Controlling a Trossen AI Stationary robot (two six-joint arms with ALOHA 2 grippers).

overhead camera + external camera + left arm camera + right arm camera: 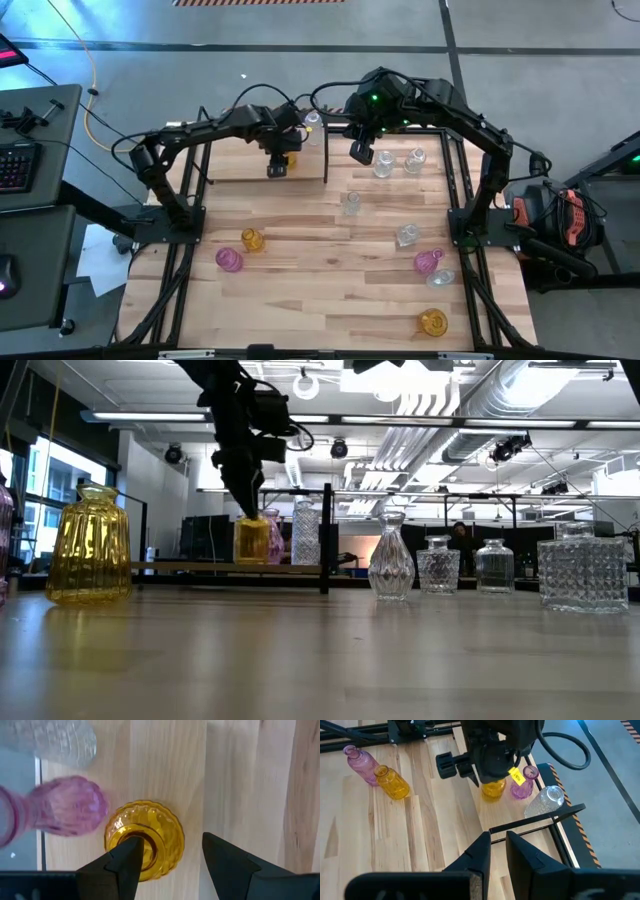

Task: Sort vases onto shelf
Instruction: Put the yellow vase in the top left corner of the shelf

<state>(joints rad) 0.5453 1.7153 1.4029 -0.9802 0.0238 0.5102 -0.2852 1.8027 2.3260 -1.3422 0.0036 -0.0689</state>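
Left gripper [170, 865] released, fingers spread just above the amber vase [144, 840] on the shelf [240, 165]. Pink vase [70, 806] and clear vase [55, 740] crowd right beside it, near the black divider [327, 538]. Right gripper [497, 851] nearly clenched, empty, hovering beside the shelf. Butcher-block tabletop [320, 290]; office ductwork behind.

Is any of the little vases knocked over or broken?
No, they all stand upright, with a pink vase and an amber vase on the table's right, and a pink one and an amber one on the left. None looks broken.
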